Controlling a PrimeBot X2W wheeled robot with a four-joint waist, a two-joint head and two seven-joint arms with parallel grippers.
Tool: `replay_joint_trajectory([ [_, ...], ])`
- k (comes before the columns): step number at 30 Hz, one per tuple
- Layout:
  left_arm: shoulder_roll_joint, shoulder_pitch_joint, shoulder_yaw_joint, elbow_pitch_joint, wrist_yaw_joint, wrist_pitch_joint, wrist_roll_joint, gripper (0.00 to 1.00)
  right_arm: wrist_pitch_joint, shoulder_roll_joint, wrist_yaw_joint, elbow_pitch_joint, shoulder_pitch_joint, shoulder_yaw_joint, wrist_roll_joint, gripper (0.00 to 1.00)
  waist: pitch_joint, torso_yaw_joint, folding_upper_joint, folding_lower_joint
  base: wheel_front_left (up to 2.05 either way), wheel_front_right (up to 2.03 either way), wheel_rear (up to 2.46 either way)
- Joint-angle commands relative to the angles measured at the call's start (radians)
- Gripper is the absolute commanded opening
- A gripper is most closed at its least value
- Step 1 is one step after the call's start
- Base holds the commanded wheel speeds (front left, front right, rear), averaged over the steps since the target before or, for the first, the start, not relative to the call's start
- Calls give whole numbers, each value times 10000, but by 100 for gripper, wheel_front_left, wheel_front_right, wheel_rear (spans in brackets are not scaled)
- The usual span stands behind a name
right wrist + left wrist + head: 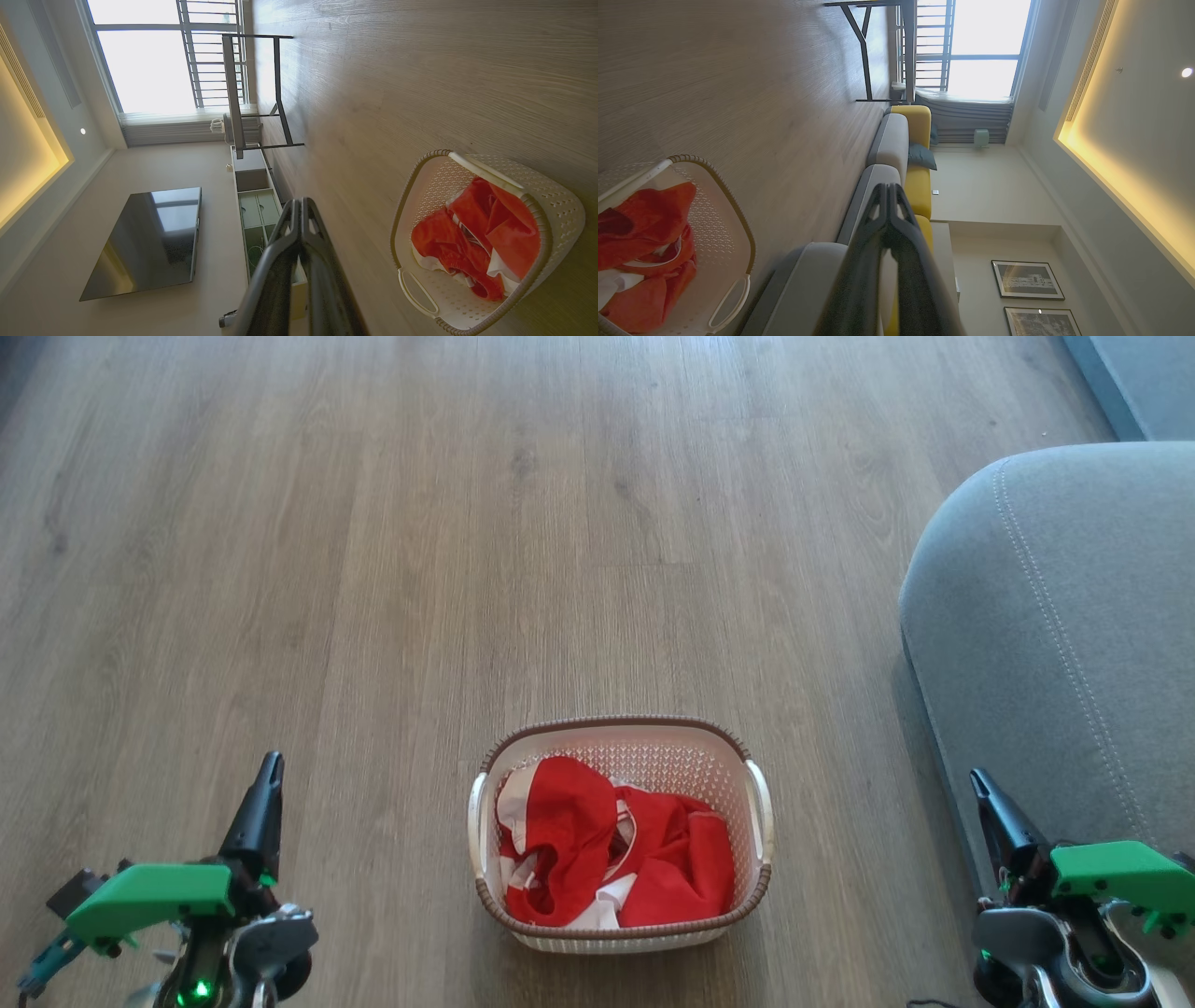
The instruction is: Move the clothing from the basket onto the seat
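A pale wood-plank floor (373, 569) carries a cream basket (644, 761) with a brown rim. A grey upholstered seat (1055, 644) stands to its right, not touching it.

Perforated plastic basket (756, 807); soft cloth clothing (644, 859); matt wood-grain floor (373, 569).

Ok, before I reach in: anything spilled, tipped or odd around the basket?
Nothing stands out. The basket stands upright on the floor, with the clothing crumpled but wholly inside it, nothing over the rim. Left gripper and right gripper sit shut, either side, clear of it.
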Motion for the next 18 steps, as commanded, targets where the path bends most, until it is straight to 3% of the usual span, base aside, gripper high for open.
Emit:
replay_joint_trajectory([
  [1, 50, -548, 358, -344, -67, 70, -43, 0, 72, -64, 69, -363, -481, 174, 48, 0, 0, 0, 0, 0, 0, 0, 0],
  [18, 50, -548, 358, -344, -67, 70, -43, 0, 72, -64, 69, -363, -481, 174, 48, 0, 0, 0, 0, 0, 0, 0, 0],
])
